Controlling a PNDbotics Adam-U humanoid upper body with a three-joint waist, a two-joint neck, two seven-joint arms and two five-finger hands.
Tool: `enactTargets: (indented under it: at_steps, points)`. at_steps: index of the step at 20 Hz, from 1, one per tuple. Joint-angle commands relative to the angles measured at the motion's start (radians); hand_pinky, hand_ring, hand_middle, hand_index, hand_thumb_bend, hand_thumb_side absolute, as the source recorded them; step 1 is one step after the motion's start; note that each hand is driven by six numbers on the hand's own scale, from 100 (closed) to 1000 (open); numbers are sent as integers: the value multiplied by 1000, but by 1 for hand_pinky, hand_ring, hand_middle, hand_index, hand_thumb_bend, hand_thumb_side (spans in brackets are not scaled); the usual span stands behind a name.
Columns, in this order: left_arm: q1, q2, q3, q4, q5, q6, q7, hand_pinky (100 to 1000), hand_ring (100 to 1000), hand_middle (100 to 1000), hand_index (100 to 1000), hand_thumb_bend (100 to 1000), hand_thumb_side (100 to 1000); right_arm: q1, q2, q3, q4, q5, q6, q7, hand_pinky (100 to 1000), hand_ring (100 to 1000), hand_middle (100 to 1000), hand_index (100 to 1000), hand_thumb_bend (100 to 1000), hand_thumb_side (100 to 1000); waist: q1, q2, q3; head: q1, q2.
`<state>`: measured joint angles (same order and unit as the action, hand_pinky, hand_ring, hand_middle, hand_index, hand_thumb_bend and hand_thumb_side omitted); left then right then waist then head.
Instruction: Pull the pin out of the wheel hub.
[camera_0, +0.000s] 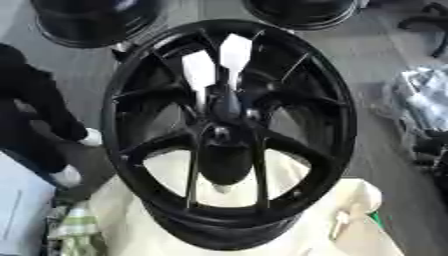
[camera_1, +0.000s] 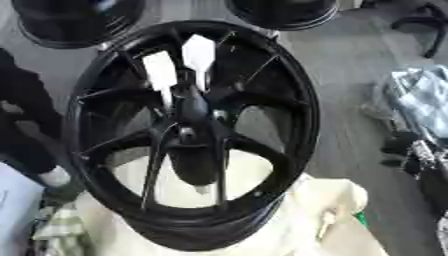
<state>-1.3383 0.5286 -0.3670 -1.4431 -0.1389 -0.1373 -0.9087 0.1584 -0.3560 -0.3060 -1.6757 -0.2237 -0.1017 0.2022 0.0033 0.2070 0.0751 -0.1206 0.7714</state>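
A large black wheel hub (camera_0: 229, 132) fills the centre of the frame, resting on a cream-coloured cloth (camera_0: 350, 210) that shows in the lower part. Two white pins (camera_0: 234, 52) stand just above the hub's centre, side by side, their narrow ends pointing down toward the middle bore. Neither robot hand shows in either view, so their state cannot be told. More dark wheels (camera_0: 92, 20) sit at the upper left and upper middle.

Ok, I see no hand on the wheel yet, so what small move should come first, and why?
Probably bring one hand in over the wheel hub, toward the two white tabs standing up from it. Neither hand shows in either view, and both tabs look seated at the hub.
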Motion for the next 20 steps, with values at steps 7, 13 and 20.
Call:
enactTargets:
  at_steps: [7,13,20]
  points:
    - [-17,31,1,-16,0,-9,2,875,830,787,851,100,415,-3,-25,-3,-17,1,-1,3,658,748,658,792,100,803,0,-13,1,-5,-1]
    - [-23,36,-51,-3,-53,-24,2,897,848,798,856,100,547,-2,-26,-3,-13,4,-2,3,658,749,658,792,100,804,2,-13,0,-7,-1]
    - [-40,31,-170,54,-189,-82,2,916,864,799,848,208,858,-1,-29,-3,-9,6,-2,4,658,749,658,792,100,806,5,-15,-1,-3,-1]
